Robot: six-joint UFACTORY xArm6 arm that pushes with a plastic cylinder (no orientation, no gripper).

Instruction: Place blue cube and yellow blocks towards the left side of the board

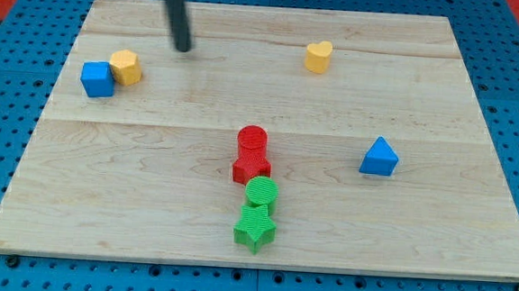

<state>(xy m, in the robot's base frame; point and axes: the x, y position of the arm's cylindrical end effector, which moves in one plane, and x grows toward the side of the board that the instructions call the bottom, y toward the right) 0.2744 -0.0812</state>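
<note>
The rod's bare tip (184,47) touches nothing, with the blue cube (97,79) and yellow hexagonal block (126,67) touching each other just lower-left, no long axis evident.

the blue cube (97,79) touches the yellow hexagonal block (126,67) at the board's (469,258) left, with my tip (184,47) near to their right. the yellow heart (318,56) sits toward the view's top right, the blue triangular block (379,158) right of centre. the red cylinder (253,140), red star (251,167), green cylinder (261,193) and green star (254,226) run touching in a line down the middle.

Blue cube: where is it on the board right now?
The blue cube sits near the board's left edge in the view's upper left, touching the yellow block on its right; my tip is apart, further right.
</note>
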